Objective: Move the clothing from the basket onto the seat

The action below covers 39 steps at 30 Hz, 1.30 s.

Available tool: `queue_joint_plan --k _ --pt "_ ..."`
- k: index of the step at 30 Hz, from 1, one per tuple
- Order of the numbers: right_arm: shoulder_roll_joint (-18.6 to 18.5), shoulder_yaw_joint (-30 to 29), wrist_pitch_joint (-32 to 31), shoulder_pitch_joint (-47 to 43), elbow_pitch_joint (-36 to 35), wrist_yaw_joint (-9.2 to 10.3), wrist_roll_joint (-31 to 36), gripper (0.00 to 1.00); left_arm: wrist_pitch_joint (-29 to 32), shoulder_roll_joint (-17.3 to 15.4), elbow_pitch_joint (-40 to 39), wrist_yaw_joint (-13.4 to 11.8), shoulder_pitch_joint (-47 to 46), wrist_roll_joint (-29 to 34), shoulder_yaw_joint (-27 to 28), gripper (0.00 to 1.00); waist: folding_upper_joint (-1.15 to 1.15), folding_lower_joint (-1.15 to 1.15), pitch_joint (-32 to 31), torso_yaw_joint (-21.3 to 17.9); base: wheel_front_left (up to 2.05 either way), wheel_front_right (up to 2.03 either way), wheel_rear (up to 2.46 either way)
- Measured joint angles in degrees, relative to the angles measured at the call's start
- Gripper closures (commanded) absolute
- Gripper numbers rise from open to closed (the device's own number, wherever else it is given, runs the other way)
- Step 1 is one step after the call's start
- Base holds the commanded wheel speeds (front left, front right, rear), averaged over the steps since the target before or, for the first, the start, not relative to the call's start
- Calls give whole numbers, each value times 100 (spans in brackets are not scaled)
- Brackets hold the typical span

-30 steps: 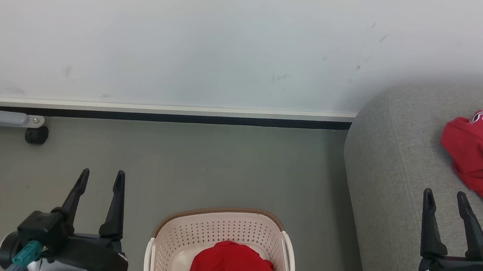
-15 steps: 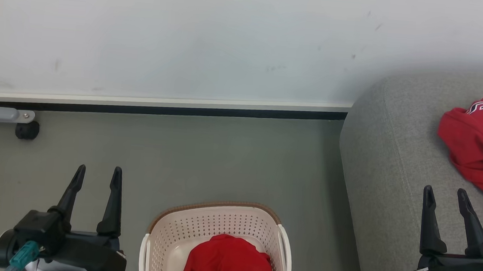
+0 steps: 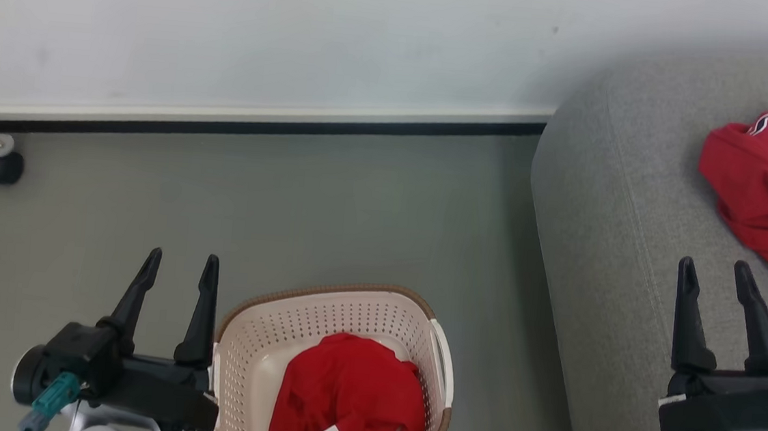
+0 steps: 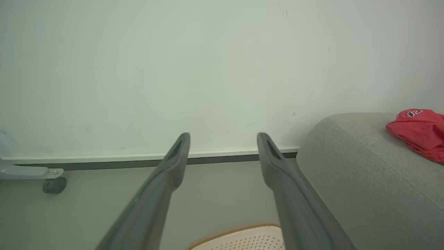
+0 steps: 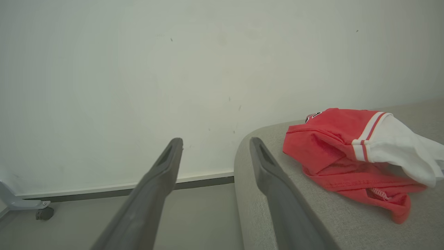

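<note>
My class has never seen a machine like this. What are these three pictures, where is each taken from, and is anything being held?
This is a wheeled robot with two arms, each ending in a two-fingered gripper. One picture looks down from its head: the left gripper and right gripper are both open and hold nothing. On the floor stands a cream basket with a red shirt inside. A second shirt lies on the grey sofa at the right. The other two pictures come from cameras on the wrists, each looking along that gripper's dark fingers towards the wall; the right one shows the second shirt's white sleeve.
</note>
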State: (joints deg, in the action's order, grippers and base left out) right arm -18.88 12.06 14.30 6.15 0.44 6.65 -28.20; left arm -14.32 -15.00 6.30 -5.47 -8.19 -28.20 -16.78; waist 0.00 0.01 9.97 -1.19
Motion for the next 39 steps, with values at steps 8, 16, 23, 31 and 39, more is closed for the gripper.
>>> queue_joint_plan --k 8,16,23,31,39 --pt "22 19 41 540 -159 -63 31 0 2 18 238 223 -531 71 -188 0 0 1 578 -223 0 0 0" --pt "245 11 41 945 -393 -122 -63 0 221 -8 738 503 -1021 146 -413 0 0 1 1141 -436 0 0 0" --pt "490 37 42 1287 -659 -214 -210 0 538 -12 1251 615 -1366 146 -543 0 1 1 1671 -612 0 0 0" --pt "688 85 42 1723 -979 -266 -202 0 881 -5 1896 837 -1842 191 -746 0 1 1 2284 -821 0 0 0" --pt "827 126 43 2008 -1276 -312 -140 0 1226 16 2493 954 -2285 276 -836 0 1 0 2864 -1057 0 0 0"
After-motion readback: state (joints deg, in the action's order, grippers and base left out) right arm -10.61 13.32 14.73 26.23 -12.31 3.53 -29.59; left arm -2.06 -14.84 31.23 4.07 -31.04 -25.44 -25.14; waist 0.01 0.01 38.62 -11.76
